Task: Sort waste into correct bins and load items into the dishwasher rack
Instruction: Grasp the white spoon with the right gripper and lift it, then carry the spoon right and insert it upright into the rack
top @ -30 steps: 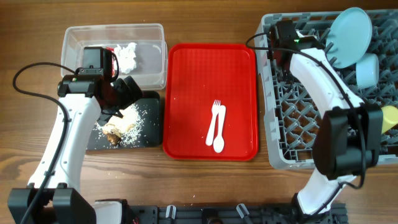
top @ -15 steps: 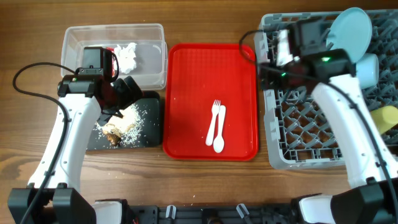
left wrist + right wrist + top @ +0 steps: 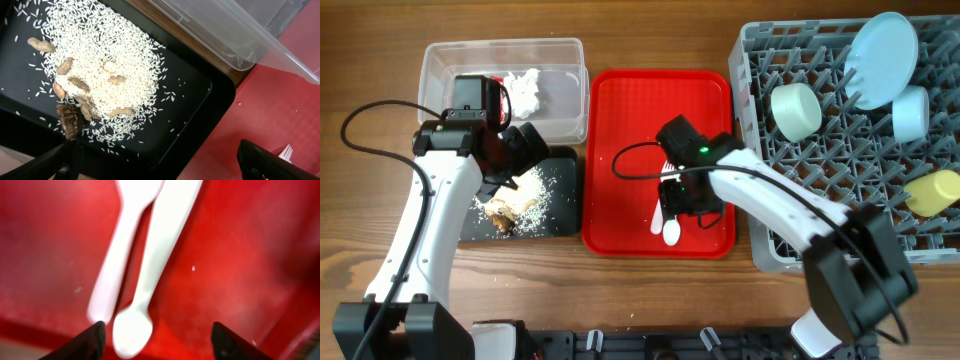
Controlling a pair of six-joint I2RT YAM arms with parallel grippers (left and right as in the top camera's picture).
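Note:
The white fork [image 3: 667, 168] and spoon [image 3: 671, 232] lie side by side on the red tray [image 3: 620, 120]. My right gripper [image 3: 686, 196] hovers open just above them. In the right wrist view its fingertips [image 3: 160, 340] straddle the spoon's bowl [image 3: 132, 330], beside the fork handle [image 3: 112, 275]. My left gripper [image 3: 515, 152] is open and empty [image 3: 160, 165] over the black tray [image 3: 563, 222] of rice-and-peanut food scraps [image 3: 100, 75]. The clear tub [image 3: 500, 43] holds white tissue [image 3: 525, 88]. The grey dishwasher rack [image 3: 760, 250] holds the pale green bowl [image 3: 795, 110], blue plate [image 3: 880, 45], small blue bowl [image 3: 910, 112] and yellow cup [image 3: 932, 192].
The red tray sits between the black tray and the rack, its raised rim around the cutlery. The clear tub's wall [image 3: 240, 35] stands just behind the black tray [image 3: 200, 110]. The red snack wrapper is not clearly visible.
My right arm swung from the rack down over the red tray, above the fork and spoon. The pale green bowl now shows in the rack. My left arm has not moved.

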